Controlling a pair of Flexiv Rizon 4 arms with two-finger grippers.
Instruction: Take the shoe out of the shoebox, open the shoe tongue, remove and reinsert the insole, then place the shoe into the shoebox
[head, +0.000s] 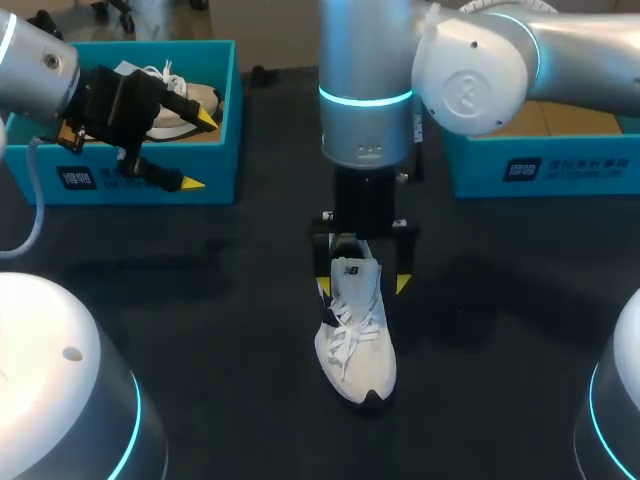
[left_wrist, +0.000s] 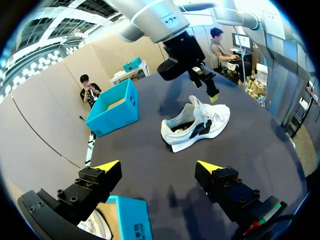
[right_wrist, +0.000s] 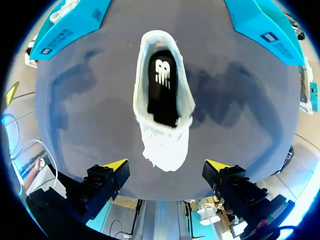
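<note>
Hovering over the shoe, both sets of jaws open.

My right gripper (head: 362, 287) hangs above the white shoe (head: 357, 340), which stands upright on the black table (head: 220, 300) near its middle, between the two yellow-tipped fingers, and my wrist looks straight down into its opening. The jaws are spread wide and hold nothing. My left gripper (head: 198, 150), jaws also wide apart and empty, sits over the near wall of the blue shoebox (head: 120, 190), well apart from the shoe.
</note>
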